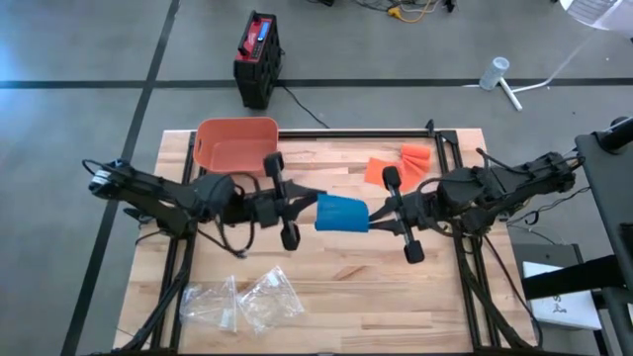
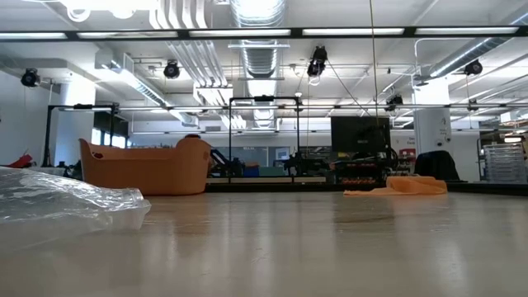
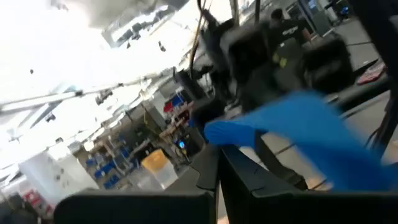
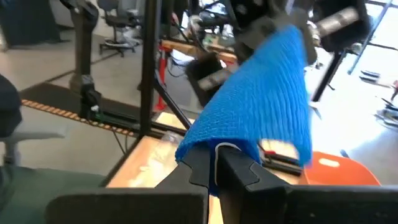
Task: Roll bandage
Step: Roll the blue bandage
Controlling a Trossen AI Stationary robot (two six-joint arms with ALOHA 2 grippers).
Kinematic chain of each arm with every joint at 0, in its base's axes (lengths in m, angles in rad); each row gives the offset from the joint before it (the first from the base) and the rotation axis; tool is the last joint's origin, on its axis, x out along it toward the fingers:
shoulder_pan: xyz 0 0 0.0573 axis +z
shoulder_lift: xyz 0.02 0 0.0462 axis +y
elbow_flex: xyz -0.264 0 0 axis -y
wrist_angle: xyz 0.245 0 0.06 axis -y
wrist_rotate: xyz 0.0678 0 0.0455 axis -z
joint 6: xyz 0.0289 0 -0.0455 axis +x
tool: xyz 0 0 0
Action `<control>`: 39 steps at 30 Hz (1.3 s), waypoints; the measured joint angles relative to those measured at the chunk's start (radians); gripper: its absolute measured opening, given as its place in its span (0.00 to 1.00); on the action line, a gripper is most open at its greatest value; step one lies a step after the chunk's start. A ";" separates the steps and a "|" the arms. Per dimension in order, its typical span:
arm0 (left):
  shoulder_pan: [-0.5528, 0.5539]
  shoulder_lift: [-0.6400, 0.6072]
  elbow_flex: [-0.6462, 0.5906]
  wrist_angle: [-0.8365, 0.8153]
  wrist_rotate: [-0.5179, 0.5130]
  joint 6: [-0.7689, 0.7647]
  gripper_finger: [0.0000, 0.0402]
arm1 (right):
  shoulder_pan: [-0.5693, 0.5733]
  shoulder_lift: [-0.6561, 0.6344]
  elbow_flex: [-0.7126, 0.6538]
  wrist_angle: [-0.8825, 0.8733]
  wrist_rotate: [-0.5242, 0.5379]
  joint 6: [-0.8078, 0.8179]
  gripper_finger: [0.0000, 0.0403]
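Over the middle of the pale wooden table [image 1: 336, 287], you have the soft blue knitted bandage [image 1: 341, 213] held up in the air, stretched sideways between both arms. Your left gripper [image 1: 309, 205] is pinched tight on its left end and your right gripper [image 1: 374, 215] is pinched tight on its right end. Its long way runs left to right, so each arm is just as near, and I think any roll must turn around that line.

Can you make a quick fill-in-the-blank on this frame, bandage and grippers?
1. The bandage is ____ in colour.
2. The left gripper and right gripper are both ____ on the bandage.
3. In the high view the bandage hangs ____ the two grippers.
4. The basket is ____ in colour.

Missing words: blue; shut; between; orange
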 joint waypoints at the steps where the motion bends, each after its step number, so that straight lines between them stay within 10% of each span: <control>1: -0.014 -0.006 0.000 -0.004 0.000 0.017 0.00 | 0.000 0.001 0.000 -0.005 0.008 0.000 0.01; 16: -0.086 -0.047 0.000 -0.004 0.000 0.102 0.00 | -0.002 0.034 -0.004 -0.011 0.058 0.015 0.01; 29: -0.085 -0.161 -0.043 -0.347 -0.089 -0.078 0.09 | 0.013 -0.001 0.010 0.011 0.058 -0.055 0.01; 39: -0.055 -0.194 -0.388 0.060 0.031 -0.144 0.29 | -0.003 -0.001 0.020 0.105 0.137 -0.131 0.01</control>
